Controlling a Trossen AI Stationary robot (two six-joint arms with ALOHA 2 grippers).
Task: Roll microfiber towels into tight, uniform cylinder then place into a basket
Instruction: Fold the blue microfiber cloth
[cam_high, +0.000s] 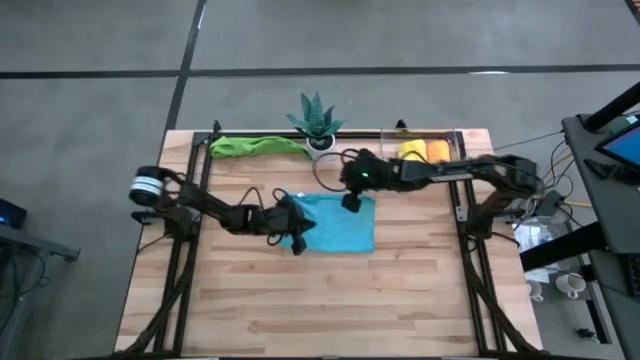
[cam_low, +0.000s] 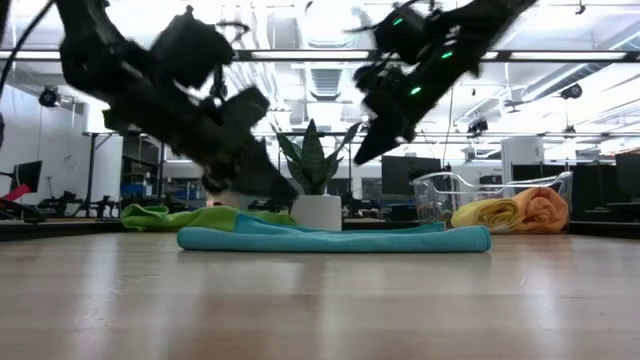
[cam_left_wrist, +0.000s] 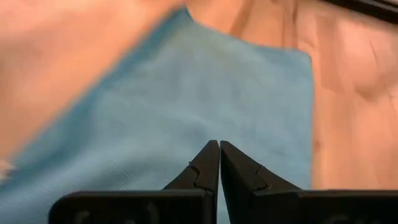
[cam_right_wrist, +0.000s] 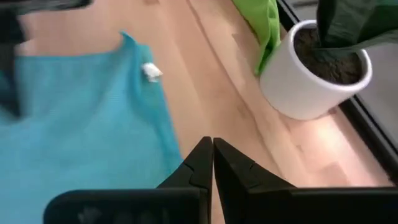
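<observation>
My left gripper (cam_high: 297, 243) hangs over the left edge of the flat light blue microfiber towel (cam_high: 340, 225) mid-table; my right gripper (cam_high: 351, 203) hovers above its far edge. Behind it stands the white-potted spiky plant (cam_high: 318, 123), the crumpled green towel (cam_high: 252, 146) to its left, the clear plastic basket (cam_high: 455, 140) holding two rolled towels (cam_high: 426, 151) to its right.

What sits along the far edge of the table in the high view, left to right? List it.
Green towel → potted plant → yellow towel roll → orange towel roll, both rolls inside the clear basket.
</observation>
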